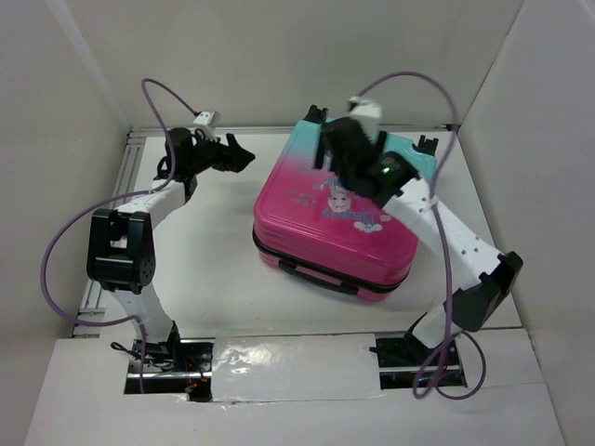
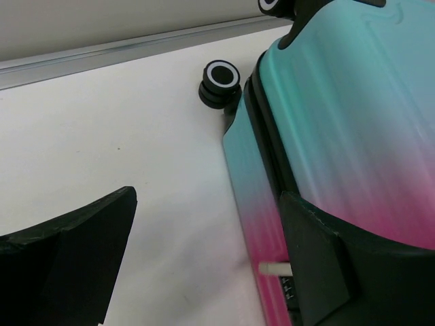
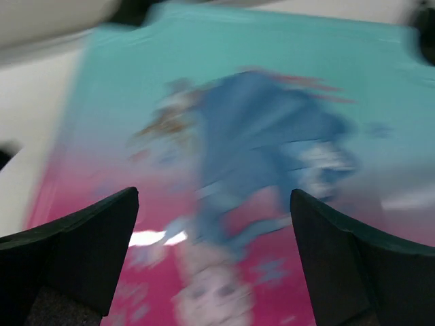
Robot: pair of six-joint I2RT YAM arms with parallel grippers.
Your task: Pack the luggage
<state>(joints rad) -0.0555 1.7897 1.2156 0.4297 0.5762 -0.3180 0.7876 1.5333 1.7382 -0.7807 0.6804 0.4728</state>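
The luggage [image 1: 339,223] lies flat and closed on the white table, pink end near, teal end far, princess print up. My left gripper [image 1: 244,154] is open beside its far left corner. In the left wrist view the gripper [image 2: 204,258] has one finger [image 2: 61,265] over bare table and the other finger [image 2: 340,272] over the shell's side edge [image 2: 340,136]; a black wheel [image 2: 219,81] shows beyond. My right gripper [image 1: 337,147] hovers open over the teal end. The right wrist view is blurred, with the gripper [image 3: 214,251] above the print [image 3: 258,136]. Both hold nothing.
White walls close in the table on the left, back and right. An aluminium rail [image 1: 139,139] runs along the back left edge and shows in the left wrist view [image 2: 102,58]. A shiny taped strip [image 1: 297,367] lies between the arm bases at the near edge.
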